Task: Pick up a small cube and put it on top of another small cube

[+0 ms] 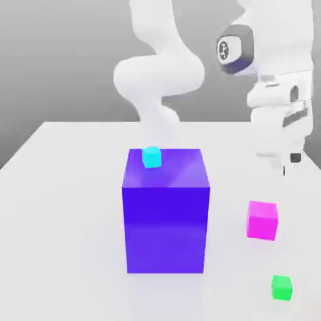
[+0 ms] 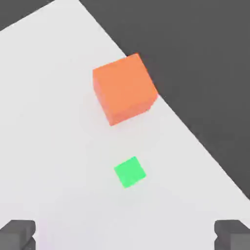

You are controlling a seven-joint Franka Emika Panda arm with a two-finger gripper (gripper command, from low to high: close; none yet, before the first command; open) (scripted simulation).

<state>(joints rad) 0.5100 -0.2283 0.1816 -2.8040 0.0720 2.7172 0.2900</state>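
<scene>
Hanging wide open and empty, the pincer (image 2: 125,235) is above the table (image 1: 69,251), behind the magenta cube (image 1: 262,220).

White rounded arm (image 1: 160,75) — dark grey joint ring, circular badge, dark-tipped pincer (image 1: 289,164)

A pale, nearly white table (image 1: 69,219) has a smooth, plain top with a straight far edge. Behind and above the table, a plain gray backdrop (image 1: 63,63) shades softly between lighter and darker tones. Beyond the table's edge, seen from over it, lies a flat dark gray area (image 2: 210,73). The light on the table is bright and even.
</scene>
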